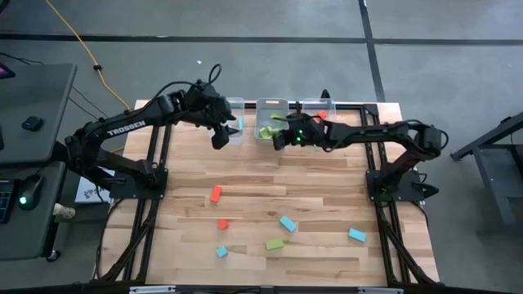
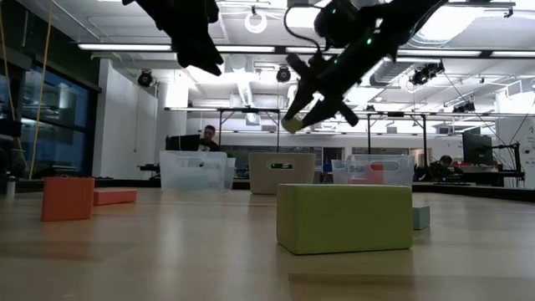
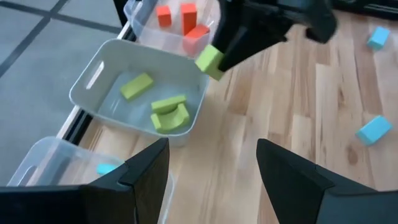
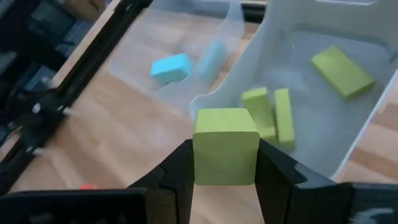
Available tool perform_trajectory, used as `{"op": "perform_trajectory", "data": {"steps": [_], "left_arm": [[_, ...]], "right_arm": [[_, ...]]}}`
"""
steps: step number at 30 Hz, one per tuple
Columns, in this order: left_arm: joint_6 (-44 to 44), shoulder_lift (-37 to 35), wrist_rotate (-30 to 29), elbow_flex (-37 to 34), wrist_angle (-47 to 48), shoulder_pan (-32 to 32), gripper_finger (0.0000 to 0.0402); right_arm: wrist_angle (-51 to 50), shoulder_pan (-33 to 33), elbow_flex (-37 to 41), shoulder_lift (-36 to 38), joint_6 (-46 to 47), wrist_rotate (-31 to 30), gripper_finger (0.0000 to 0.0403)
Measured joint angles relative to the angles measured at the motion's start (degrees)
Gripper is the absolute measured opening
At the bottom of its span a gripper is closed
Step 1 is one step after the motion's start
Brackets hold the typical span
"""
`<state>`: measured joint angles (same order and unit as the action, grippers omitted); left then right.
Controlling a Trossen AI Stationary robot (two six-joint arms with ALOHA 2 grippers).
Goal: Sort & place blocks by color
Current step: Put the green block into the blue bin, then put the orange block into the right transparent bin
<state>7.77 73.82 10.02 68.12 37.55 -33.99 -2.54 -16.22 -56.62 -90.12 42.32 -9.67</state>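
Three clear bins stand in a row at the table's far edge. The left bin (image 1: 235, 114) has two light blue blocks, the middle bin (image 1: 270, 119) has lime green blocks (image 3: 168, 112), and the right bin (image 1: 324, 109) has red-orange ones (image 3: 186, 22). My right gripper (image 1: 282, 137) hovers by the middle bin's near wall, shut on a lime green cube (image 4: 225, 146). My left gripper (image 1: 221, 135) is open in the air just near of the left bin. Several red-orange, blue and green blocks lie flat on the near half of the table (image 1: 327, 188). My right gripper pinches the green cube by two opposite side faces (image 4: 202, 155) between its two fingers (image 4: 273, 171). In the low view the cube (image 2: 292, 124) sits at the fingers' free ends. The fingers slant down from the table's right side. The cube is lifted clear of table and bin.
On the wood lie a red-orange block (image 1: 216, 193), a small red-orange one (image 1: 222, 223), blue blocks (image 1: 288, 223) (image 1: 357, 235) (image 1: 221, 252) and a green bar (image 1: 274, 243). Black frame rails run along the table's left, right and far edges. People sit in the room beyond.
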Motion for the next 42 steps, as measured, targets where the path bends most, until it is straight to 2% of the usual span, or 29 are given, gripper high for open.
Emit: {"op": "perform_trajectory", "data": {"steps": [5, 9, 13, 17, 22, 32, 42], "left_arm": [[1.5, 0.0, -0.4, 0.0, 1.3, -0.3, 0.0223], [2.0, 0.0, -0.7, 0.0, 1.6, -0.3, 0.0223], [2.4, 0.0, -2.0, 0.0, 1.7, -0.3, 0.0223], [2.5, 0.0, -2.2, 0.0, 1.7, -0.5, 0.0223], [2.2, 0.0, -2.3, 0.0, 1.7, -0.6, 0.0223], [1.8, 0.0, -2.7, 0.0, 1.7, -0.5, 0.0223], [-4.6, 0.0, -2.8, 0.0, 11.3, 0.8, 0.0223]], "right_arm": [[4.5, -2.7, 0.0, -3.8, -0.4, 0.0, 0.0112], [3.7, -4.4, -1.4, -6.1, -1.7, 0.0, 0.0112], [-1.1, -5.2, -5.8, -8.8, -7.0, 0.2, 0.0117], [-6.9, -6.4, -11.5, -11.9, -10.1, 3.9, 0.0142], [-14.8, -6.9, -16.9, -15.0, -12.8, 3.0, 0.0157], [-17.5, -6.9, -20.6, -15.3, -15.4, 3.3, 0.0172], [-31.9, -4.2, -28.5, -13.4, -15.4, 4.8, 0.0166]]}}
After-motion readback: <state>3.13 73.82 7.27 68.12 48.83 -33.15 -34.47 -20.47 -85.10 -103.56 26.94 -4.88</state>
